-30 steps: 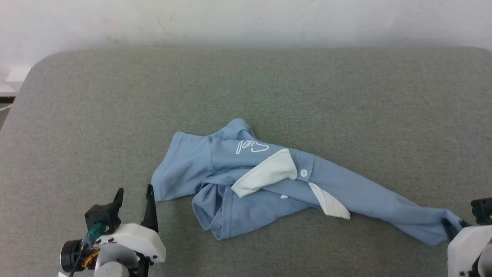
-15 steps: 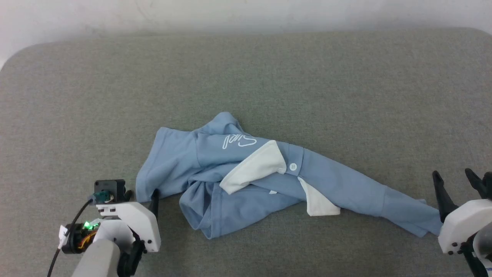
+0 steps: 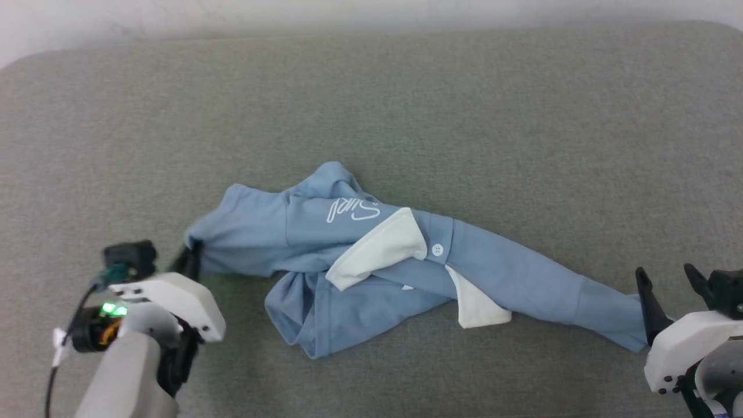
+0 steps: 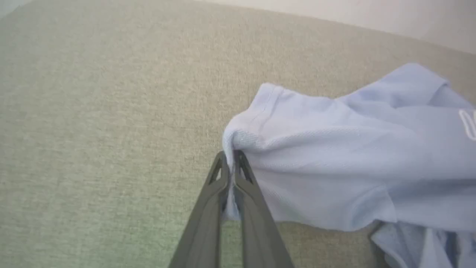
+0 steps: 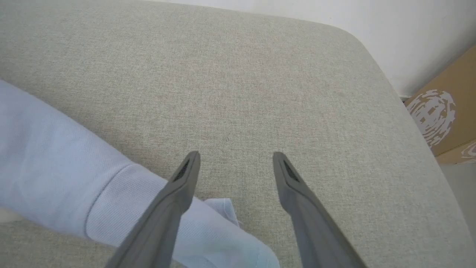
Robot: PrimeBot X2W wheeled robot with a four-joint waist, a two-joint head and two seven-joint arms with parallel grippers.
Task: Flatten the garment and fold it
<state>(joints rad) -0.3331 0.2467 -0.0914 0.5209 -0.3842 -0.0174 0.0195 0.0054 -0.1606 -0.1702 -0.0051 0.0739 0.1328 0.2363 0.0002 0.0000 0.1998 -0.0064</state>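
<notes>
Our left gripper [image 4: 230,159] is pinched tight on a sleeve hem of the one garment [image 3: 348,255]. Our right gripper [image 5: 236,160] gapes wide over its other end. The shirt lies crumpled near the front edge of the grey padded table [image 3: 371,104]. A white wall [image 3: 371,10] stands behind, and one cardboard box [image 5: 442,111] sits past the right corner. A second ago, left gaped and right was half open.

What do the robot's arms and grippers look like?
The left gripper and right gripper each have two long, dark grey, tapering fingers on a white housing. The left wrist bears a black cable, a teal plug, a green light; its forearm is pale grey.
</notes>
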